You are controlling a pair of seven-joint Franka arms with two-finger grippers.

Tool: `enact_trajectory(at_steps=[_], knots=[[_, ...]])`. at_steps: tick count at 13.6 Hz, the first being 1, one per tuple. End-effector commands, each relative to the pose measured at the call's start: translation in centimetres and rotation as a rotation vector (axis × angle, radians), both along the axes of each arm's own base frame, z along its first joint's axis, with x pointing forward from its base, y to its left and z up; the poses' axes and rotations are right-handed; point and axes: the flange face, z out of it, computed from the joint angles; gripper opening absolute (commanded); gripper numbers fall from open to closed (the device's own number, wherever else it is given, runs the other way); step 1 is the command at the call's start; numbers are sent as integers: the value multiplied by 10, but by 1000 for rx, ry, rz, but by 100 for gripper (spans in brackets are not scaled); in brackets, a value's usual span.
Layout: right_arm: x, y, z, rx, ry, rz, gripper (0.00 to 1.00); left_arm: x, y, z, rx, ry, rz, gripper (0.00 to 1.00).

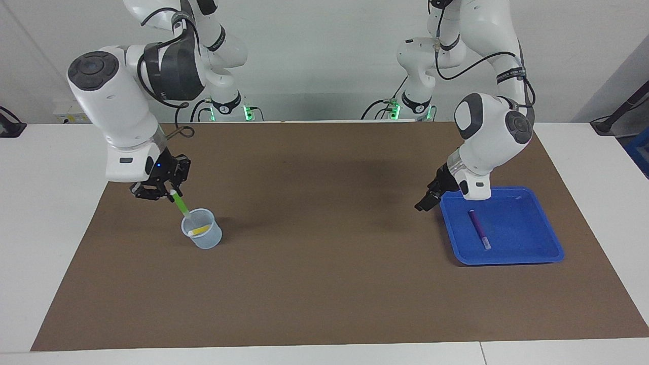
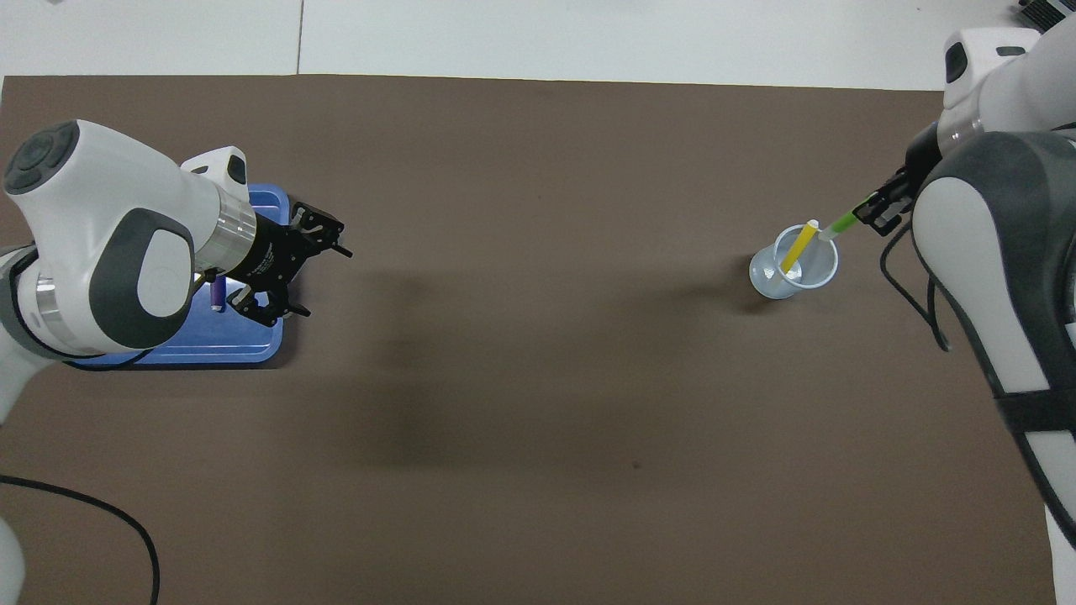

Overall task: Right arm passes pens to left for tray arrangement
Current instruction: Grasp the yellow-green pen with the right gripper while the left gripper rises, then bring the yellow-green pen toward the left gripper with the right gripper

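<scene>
- Green pen [image 1: 179, 205]: pinched by its upper end in the right gripper [image 1: 170, 192], whose fingertips are closed on it. It hangs tilted, lower pale end at the rim of the translucent cup [image 1: 203, 235], not yet clear of it.
- Yellow pen [image 1: 199, 230]: leaning inside the cup, which stands on the brown mat [image 1: 324, 284] toward the right arm's end of the table.
- Purple pen [image 1: 478, 228]: lying flat in the blue tray [image 1: 537, 253], near the mat's edge at the left arm's end.
- Left gripper [image 1: 425, 203]: jaws wide and empty, raised over the tray's rim on the side toward the table's middle.
- Handling — judged: the pens look light, rigid and smooth-barrelled, so an end grip may let one pivot or slip. Take hold mid-barrel at the handover, leaving the free half for the receiving jaws.
- Risk — judged: the cup looks light, and dragging a pen against its rim could tip it.
</scene>
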Motion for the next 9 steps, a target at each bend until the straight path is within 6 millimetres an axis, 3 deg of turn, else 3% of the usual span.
enact_trajectory(at_steps=[1,4,6,9], knots=[[0,41,7,194,55,-322,0,-3,-6,14,-114,66,134,99],[-2,72,10,308,125,-587,0,-7,-18,16,-198,132,206,99],[-6,112,15,333,124,-660,0,-7,-23,20,-243,165,268,99],[-8,164,22,452,153,-918,0,-4,-29,29,-339,219,384,98]])
